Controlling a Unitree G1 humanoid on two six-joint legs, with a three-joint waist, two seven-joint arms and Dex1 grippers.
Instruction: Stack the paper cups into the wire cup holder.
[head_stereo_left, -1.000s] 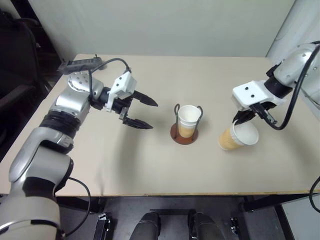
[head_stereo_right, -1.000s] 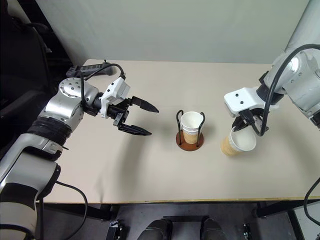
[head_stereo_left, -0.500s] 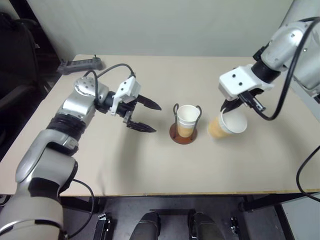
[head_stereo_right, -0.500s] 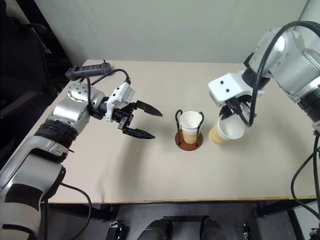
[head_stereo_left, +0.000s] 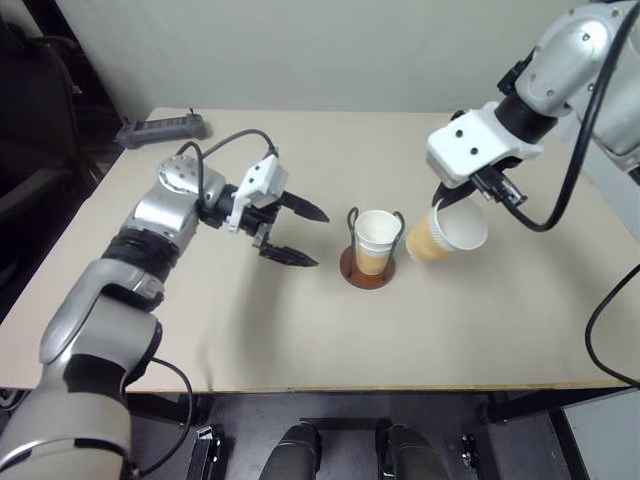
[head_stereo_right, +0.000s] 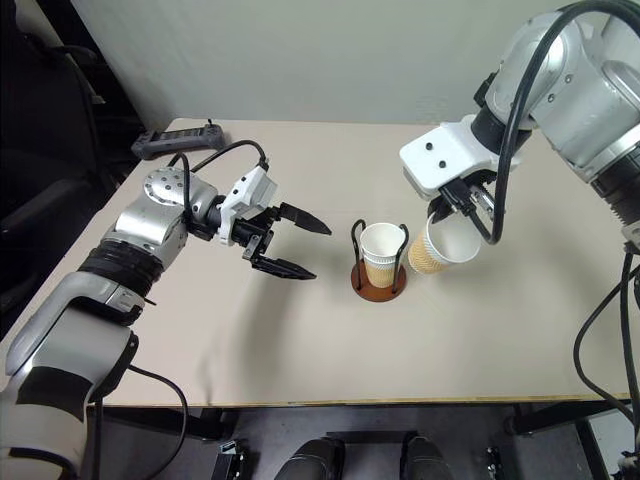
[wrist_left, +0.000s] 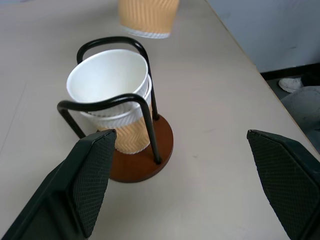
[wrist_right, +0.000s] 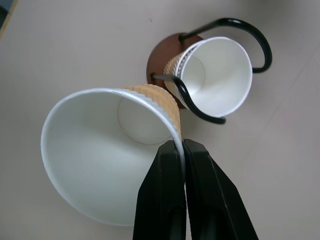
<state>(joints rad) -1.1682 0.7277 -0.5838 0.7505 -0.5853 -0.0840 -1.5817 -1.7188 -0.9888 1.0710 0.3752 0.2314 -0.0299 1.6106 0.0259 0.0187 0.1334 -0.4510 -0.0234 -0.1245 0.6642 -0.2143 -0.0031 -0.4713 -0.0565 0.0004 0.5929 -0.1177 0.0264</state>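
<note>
Jaws of the right gripper (wrist_right: 181, 150) are being kept pinched together on the rim of a paper cup (head_stereo_right: 440, 245), one finger inside the wall and one outside. That held cup is being carried tilted above the tabletop (head_stereo_left: 300, 330), its open mouth turned toward the robot's right and its base pointing at the wire cup holder (head_stereo_left: 366, 263), just beside it on the robot's right. Jaws of the left gripper (head_stereo_left: 297, 234) are being held wide apart and empty, aimed at the holder from the robot's left with a clear gap between. On the holder's reddish-brown disc, between the two dark wire loops, nested cups (wrist_left: 112, 87) are being kept upright; two appear to be stacked there, though the count is hard to confirm. At the far left corner a black power strip (head_stereo_left: 160, 128) is lying.
</note>
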